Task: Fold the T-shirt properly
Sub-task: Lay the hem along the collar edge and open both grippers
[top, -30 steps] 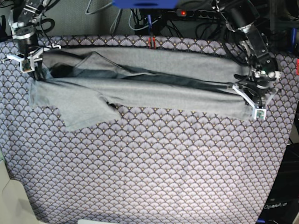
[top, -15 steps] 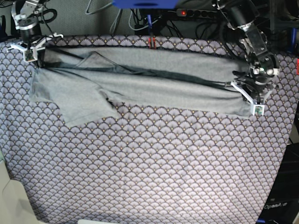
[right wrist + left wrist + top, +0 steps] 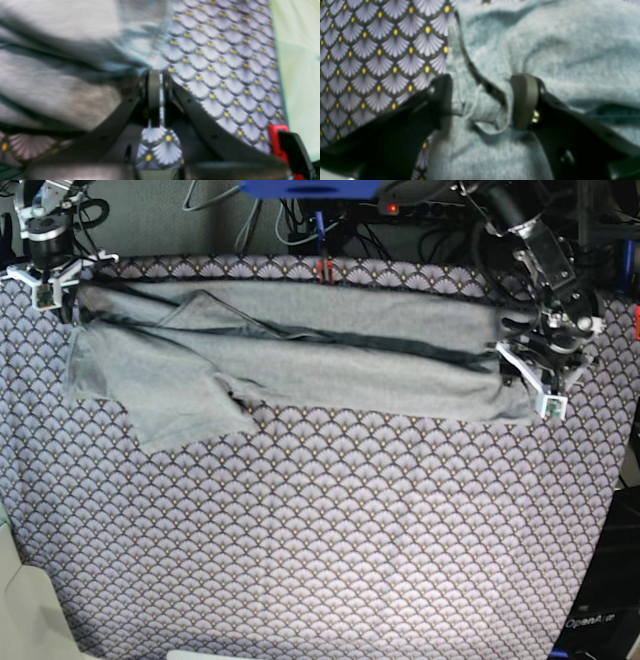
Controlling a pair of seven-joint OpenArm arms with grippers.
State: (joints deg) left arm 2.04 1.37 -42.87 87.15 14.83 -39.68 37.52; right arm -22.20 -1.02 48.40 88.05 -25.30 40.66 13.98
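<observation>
The light grey T-shirt point(image 3: 300, 365) lies folded lengthwise in a long band across the far half of the table, one sleeve sticking out toward the front at the left. My left gripper point(image 3: 522, 380) sits at the band's right end. In the left wrist view it point(image 3: 482, 102) is open, and a bunched fold of the shirt's hem point(image 3: 480, 107) lies loose between its fingers point(image 3: 523, 100). My right gripper point(image 3: 58, 285) is at the far left corner. It point(image 3: 155, 75) is shut where the shirt's edge point(image 3: 50, 75) meets its tips.
The purple-grey fan-scale tablecloth point(image 3: 320, 530) covers the whole table. A red clamp point(image 3: 322, 272) sits on the back edge, with cables and a power strip point(image 3: 400, 208) behind it. Another red clip point(image 3: 277, 140) shows by the table's side edge.
My left gripper has opened and let go of the shirt's right end. My right gripper has moved back toward the far left corner, drawing the shirt's left edge with it.
</observation>
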